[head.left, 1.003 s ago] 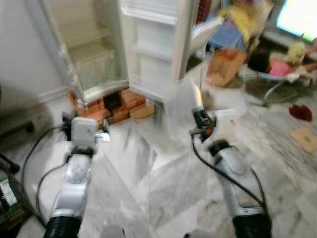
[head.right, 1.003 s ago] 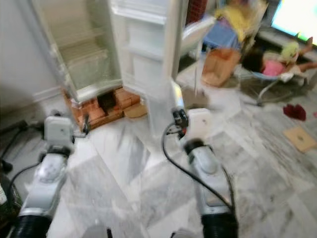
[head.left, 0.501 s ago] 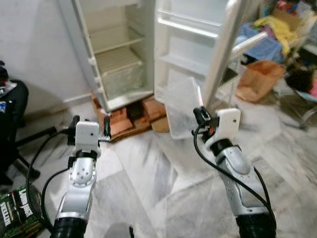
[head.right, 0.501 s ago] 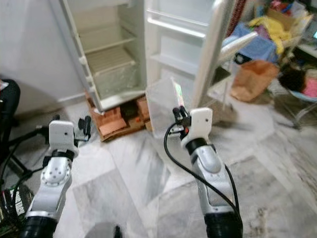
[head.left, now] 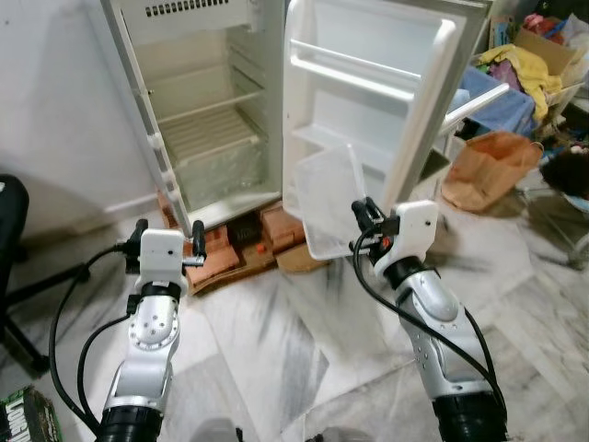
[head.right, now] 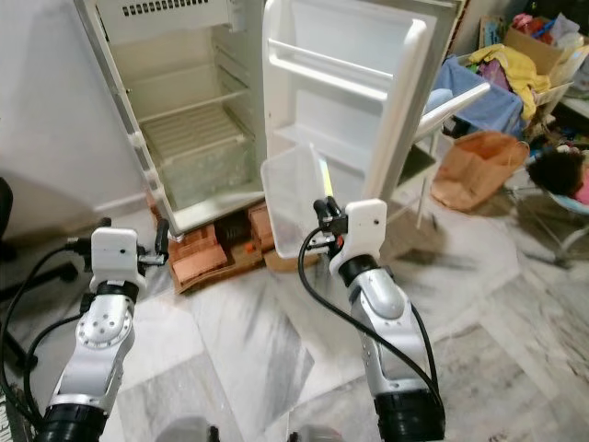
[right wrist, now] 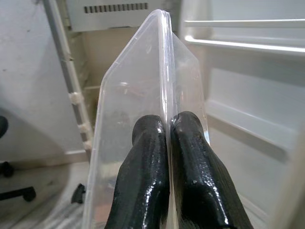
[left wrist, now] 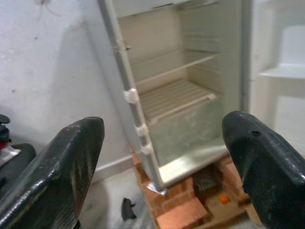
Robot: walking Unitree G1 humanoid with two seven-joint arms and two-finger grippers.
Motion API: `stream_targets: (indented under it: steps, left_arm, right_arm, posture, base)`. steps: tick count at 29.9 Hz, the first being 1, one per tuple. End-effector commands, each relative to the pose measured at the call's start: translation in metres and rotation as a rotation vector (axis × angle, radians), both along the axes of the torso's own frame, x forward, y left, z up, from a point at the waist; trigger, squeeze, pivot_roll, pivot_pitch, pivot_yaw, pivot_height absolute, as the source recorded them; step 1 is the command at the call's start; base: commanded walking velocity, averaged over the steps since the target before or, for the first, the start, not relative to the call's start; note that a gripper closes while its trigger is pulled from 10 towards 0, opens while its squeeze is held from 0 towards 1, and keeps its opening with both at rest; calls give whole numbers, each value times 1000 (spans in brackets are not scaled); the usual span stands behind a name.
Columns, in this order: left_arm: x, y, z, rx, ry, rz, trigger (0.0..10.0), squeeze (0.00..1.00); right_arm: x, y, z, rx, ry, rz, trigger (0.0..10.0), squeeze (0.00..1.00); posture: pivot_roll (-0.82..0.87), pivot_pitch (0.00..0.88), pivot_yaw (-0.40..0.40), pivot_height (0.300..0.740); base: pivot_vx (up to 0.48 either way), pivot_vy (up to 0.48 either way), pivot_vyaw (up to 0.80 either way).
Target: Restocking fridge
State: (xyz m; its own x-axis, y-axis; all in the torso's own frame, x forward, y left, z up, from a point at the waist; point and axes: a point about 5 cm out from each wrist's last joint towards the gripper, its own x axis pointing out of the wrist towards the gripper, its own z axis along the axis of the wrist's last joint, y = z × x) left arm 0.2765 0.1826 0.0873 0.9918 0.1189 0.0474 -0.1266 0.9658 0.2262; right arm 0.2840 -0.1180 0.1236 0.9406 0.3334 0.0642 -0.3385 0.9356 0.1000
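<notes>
A white fridge (head.left: 202, 138) stands open ahead on red bricks (head.left: 221, 247), its wire shelves (head.left: 204, 133) bare and its door (head.left: 368, 101) swung wide. My right gripper (head.left: 362, 221) is shut on the rim of a clear plastic container (head.left: 327, 203), held up on edge in front of the door shelves. In the right wrist view both fingers (right wrist: 159, 143) pinch the container's wall (right wrist: 128, 109). My left gripper (head.left: 166, 232) is raised at the lower left, open and holding nothing; its fingers (left wrist: 62, 162) frame the fridge interior (left wrist: 176, 95).
A grey marble floor (head.left: 276, 350) lies between me and the fridge. To the right stand a brown paper bag (head.left: 488, 166), piled clothes (head.left: 534, 64) and a white table edge (head.left: 469, 101). A black chair base (head.left: 18, 304) sits at the left.
The camera has swung and steadied, bringing the fridge closer and more central. My right gripper, still holding the container, has come nearer the door shelves. The left gripper has moved too.
</notes>
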Motion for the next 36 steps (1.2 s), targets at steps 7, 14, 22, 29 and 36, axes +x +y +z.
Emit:
stream_targets:
  steps: [7,14,22,29,36]
  left_arm:
    - [0,8,2,-2,-7,41,10000,0]
    - [0,11,2,1,-6,63,10000,0]
    - [1,13,1,-10,8,90,10000,0]
    - [4,12,3,-6,1,97,10000,0]
    - [4,12,4,-15,-5,98,10000,0]
  right_arm:
    - [0,7,3,24,-5,27,10000,0]
    - [0,10,3,5,-18,48,10000,0]
    - [1,11,3,24,-8,45,10000,0]
    - [1,11,2,28,1,42,10000,0]
    - [2,13,2,13,-6,50,10000,0]
  posture:
    - [5,54,-44,740]
    - [8,56,-43,740]
    - [6,56,-39,740]
    - [7,53,-38,740]
    - [12,53,-37,740]
  base:
    - [480,0,125]
    - [472,0,116]
    - [462,0,526]
    - [212,144,0]
    - [69,0,0]
